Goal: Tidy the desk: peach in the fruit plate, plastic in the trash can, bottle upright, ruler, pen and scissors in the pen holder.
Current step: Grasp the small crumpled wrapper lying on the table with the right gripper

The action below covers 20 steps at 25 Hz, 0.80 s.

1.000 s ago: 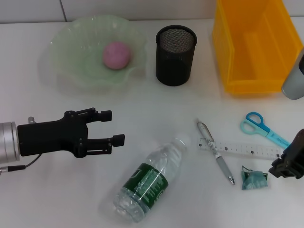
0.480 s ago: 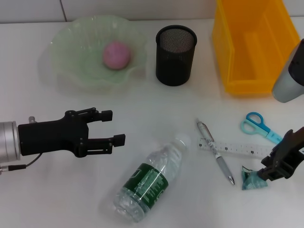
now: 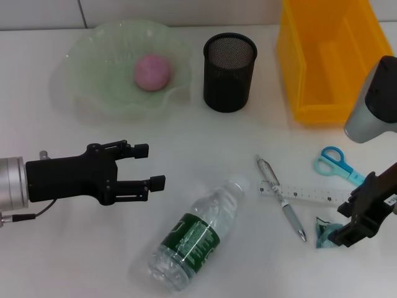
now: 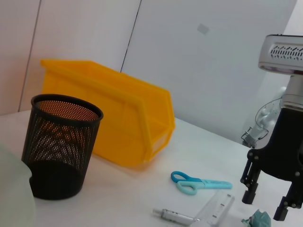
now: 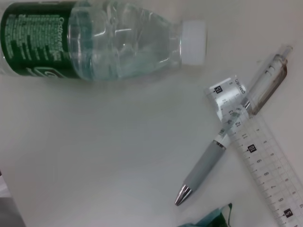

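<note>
r gripper (image 3: 347, 233) open, angled over plastic (image 3: 325, 234)

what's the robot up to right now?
Desk tidy, partway. The peach is already in the fruit plate. The right gripper, open, is right above the crumpled plastic. The left gripper hangs open beside the bottle, which lies on its side. Pen, ruler and scissors lie on the desk.

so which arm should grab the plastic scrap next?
Right, probably. Its end effector hangs open directly over the plastic scrap; the left end effector sits across the table beyond the bottle.
</note>
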{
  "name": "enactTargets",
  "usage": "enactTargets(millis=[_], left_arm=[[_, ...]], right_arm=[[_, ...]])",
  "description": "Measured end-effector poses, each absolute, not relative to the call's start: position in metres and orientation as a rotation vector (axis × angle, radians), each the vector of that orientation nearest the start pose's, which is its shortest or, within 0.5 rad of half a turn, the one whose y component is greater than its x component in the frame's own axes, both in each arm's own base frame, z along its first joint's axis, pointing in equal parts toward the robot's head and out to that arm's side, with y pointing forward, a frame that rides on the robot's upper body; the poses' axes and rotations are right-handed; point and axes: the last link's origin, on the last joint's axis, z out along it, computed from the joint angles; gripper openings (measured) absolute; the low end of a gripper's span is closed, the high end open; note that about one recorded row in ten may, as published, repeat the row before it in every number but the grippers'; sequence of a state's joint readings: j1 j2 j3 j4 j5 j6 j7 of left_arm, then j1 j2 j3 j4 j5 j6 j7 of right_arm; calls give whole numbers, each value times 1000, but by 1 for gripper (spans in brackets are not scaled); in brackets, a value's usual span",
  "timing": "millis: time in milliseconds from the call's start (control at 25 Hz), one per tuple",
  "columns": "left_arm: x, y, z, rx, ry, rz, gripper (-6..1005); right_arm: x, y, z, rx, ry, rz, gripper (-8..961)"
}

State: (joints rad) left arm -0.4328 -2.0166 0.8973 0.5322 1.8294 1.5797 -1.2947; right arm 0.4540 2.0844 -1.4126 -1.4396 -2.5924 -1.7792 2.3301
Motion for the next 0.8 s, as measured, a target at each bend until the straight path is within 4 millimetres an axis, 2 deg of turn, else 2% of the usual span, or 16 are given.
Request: enactTargets(millis=[120, 320, 800], left_arm=[[-287, 292, -13, -2801, -674, -737, 850], [-287, 292, -13, -2803, -674, -734, 850], [-288, 291, -14, -2802, -678, -731, 850]], right_arm=[[215, 296, -1, -2817, 801, -756, 494], [215, 295, -6, -2821, 769, -786, 636], [214, 290, -17, -2829, 715, -864, 608]])
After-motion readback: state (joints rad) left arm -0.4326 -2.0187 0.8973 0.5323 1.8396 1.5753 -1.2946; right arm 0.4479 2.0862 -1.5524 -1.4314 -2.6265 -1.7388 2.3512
